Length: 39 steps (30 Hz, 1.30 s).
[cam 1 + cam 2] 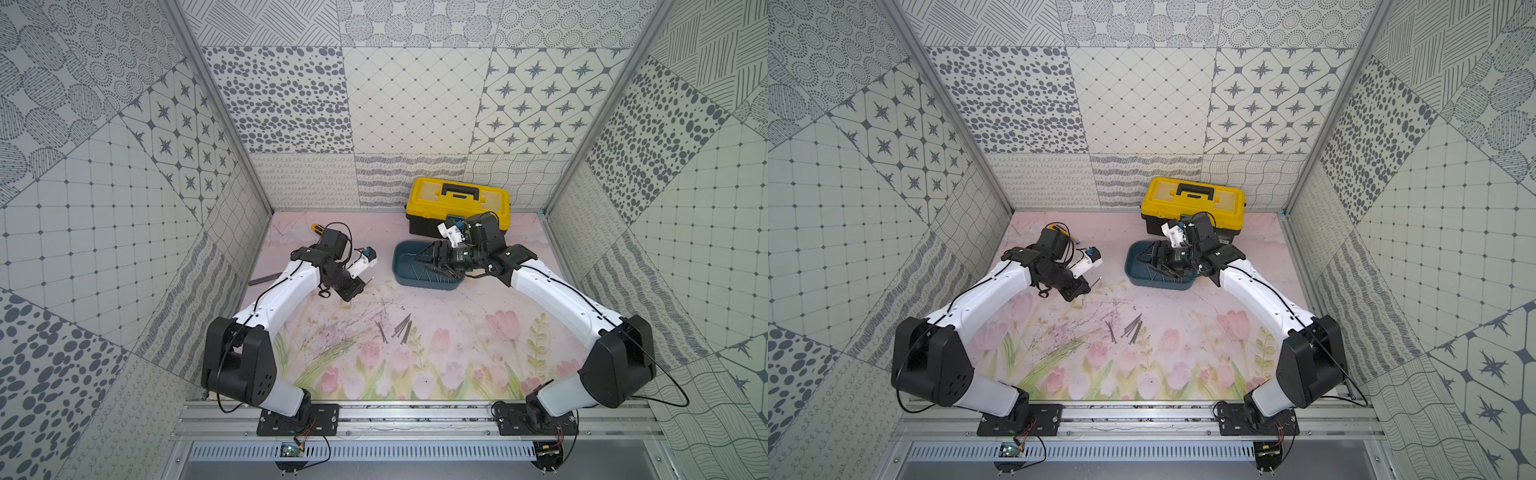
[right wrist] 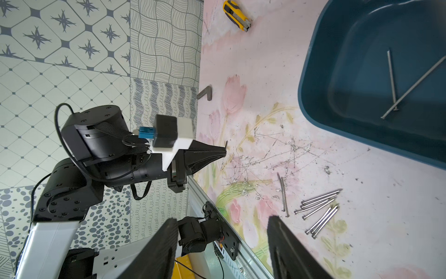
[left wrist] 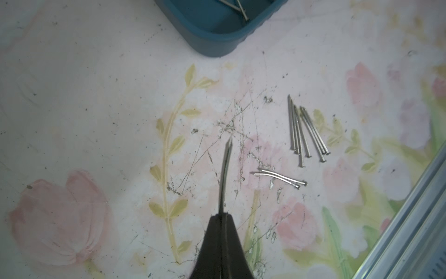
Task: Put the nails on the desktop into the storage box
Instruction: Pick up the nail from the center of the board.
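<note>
Several nails [image 1: 401, 328] [image 1: 1131, 328] lie loose on the desktop [image 1: 457, 332] at mid-table: a fanned cluster [image 3: 306, 132] [image 2: 318, 207] and a pair beside it [image 3: 280, 178] [image 2: 283, 195]. My left gripper [image 1: 362, 284] [image 1: 1088, 286] [image 3: 223, 215] hovers left of the storage box, shut on what looks like one nail [image 3: 226, 174] sticking out past its tips. The teal storage box [image 1: 401, 266] [image 1: 1133, 266] [image 3: 212, 36] [image 2: 337, 72] holds several nails [image 2: 392, 79]. Over the box hangs my right gripper [image 1: 422, 266] [image 1: 1144, 266] [image 2: 222, 218], open and holding nothing.
A yellow-and-black toolbox [image 1: 457, 199] stands behind the storage box. A yellow utility knife [image 2: 237, 15] lies at the back left, and an L-shaped dark bar [image 1: 264, 277] [image 2: 206, 93] near the left wall. An aluminium rail [image 1: 415, 411] runs along the front edge.
</note>
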Each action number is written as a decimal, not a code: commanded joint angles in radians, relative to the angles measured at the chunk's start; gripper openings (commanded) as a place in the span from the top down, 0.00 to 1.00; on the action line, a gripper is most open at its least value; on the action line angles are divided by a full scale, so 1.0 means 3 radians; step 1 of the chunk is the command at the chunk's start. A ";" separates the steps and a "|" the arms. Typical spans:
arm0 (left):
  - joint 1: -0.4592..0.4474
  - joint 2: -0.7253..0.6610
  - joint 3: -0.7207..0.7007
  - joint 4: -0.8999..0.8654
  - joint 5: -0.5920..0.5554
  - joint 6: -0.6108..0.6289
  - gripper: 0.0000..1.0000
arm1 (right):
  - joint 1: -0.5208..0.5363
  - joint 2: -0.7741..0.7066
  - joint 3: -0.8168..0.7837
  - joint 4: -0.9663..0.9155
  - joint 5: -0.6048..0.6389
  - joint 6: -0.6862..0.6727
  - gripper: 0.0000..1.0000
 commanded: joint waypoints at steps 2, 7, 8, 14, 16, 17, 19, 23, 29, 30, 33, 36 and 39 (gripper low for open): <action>0.0056 -0.0224 -0.0144 0.0932 0.1122 -0.1674 1.00 | 0.0136 0.0051 0.0082 0.0313 0.0043 0.0087 0.36; 0.0021 -0.0309 -0.0348 0.1701 0.1377 -0.2566 1.00 | 0.0238 0.0223 0.0296 0.0326 0.0046 0.0071 0.36; 0.0007 -0.0311 -0.0360 0.1783 0.1395 -0.2676 1.00 | 0.0252 0.0258 0.0340 0.0327 0.0038 0.0069 0.36; -0.0053 -0.0332 -0.0364 0.2137 0.1540 -0.3128 1.00 | 0.0356 0.0459 0.0608 0.0316 0.0020 0.0036 0.35; -0.0057 -0.0332 -0.0380 0.2248 0.1577 -0.3264 1.00 | 0.0391 0.0510 0.0665 0.0315 0.0025 0.0021 0.36; -0.0061 -0.0321 -0.0390 0.2296 0.1597 -0.3329 1.00 | 0.0400 0.0528 0.0696 0.0302 0.0032 0.0011 0.36; -0.0070 -0.0312 -0.0410 0.2406 0.1643 -0.3446 1.00 | 0.0414 0.0568 0.0748 0.0284 0.0044 -0.0016 0.36; -0.0072 -0.0298 -0.0455 0.2588 0.1719 -0.3625 1.00 | 0.0425 0.0639 0.0824 0.0268 0.0069 -0.0032 0.36; -0.0078 -0.0284 -0.0418 0.2608 0.1772 -0.3673 1.00 | 0.0453 0.0758 0.0946 0.0252 0.0092 -0.0049 0.42; -0.0076 -0.0283 -0.0419 0.2616 0.1780 -0.3678 1.00 | 0.0452 0.0769 0.0954 0.0251 0.0102 -0.0046 0.43; -0.0074 -0.0288 -0.0429 0.2644 0.1806 -0.3693 1.00 | 0.0455 0.0797 0.0982 0.0256 0.0133 -0.0039 0.45; -0.0082 -0.0295 -0.0454 0.2682 0.1811 -0.3728 1.00 | 0.0451 0.0801 0.1012 0.0258 0.0179 -0.0036 0.45; -0.0080 -0.0296 -0.0473 0.2718 0.1816 -0.3744 1.00 | 0.0449 0.0805 0.1039 0.0268 0.0222 -0.0012 0.46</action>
